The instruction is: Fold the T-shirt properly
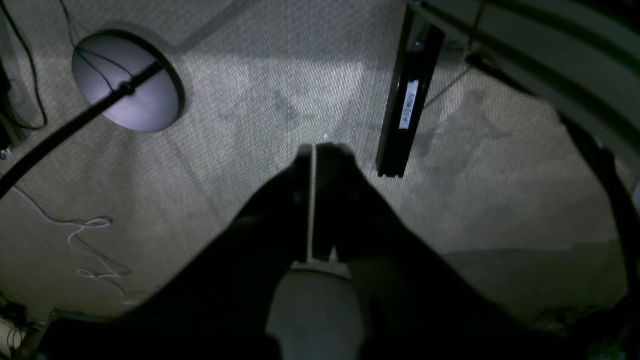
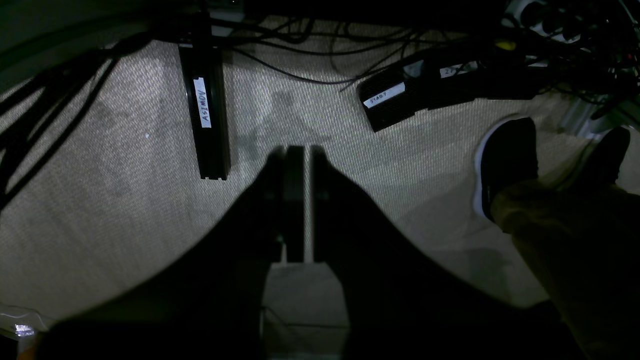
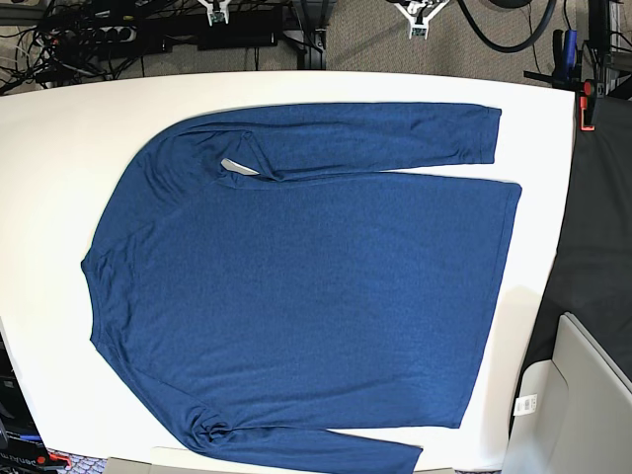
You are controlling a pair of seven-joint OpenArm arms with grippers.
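The T-shirt (image 3: 306, 276), dark blue with long sleeves, lies spread flat on the white table (image 3: 59, 148). Its collar faces left and its hem faces right. One sleeve runs along the far edge, the other along the near edge. Both grippers hang off the far side of the table, over the carpet. My left gripper (image 1: 313, 150) is shut with nothing between its fingers, and its tip shows at the top of the base view (image 3: 423, 18). My right gripper (image 2: 306, 150) is also shut and empty, with its tip at the top of the base view (image 3: 215, 12).
Below the grippers lie a black labelled bar (image 1: 405, 110), a round stand base (image 1: 125, 82), cables and a power strip (image 2: 400, 100). A person's shoe (image 2: 505, 160) rests on the carpet. A grey box (image 3: 592, 395) stands right of the table.
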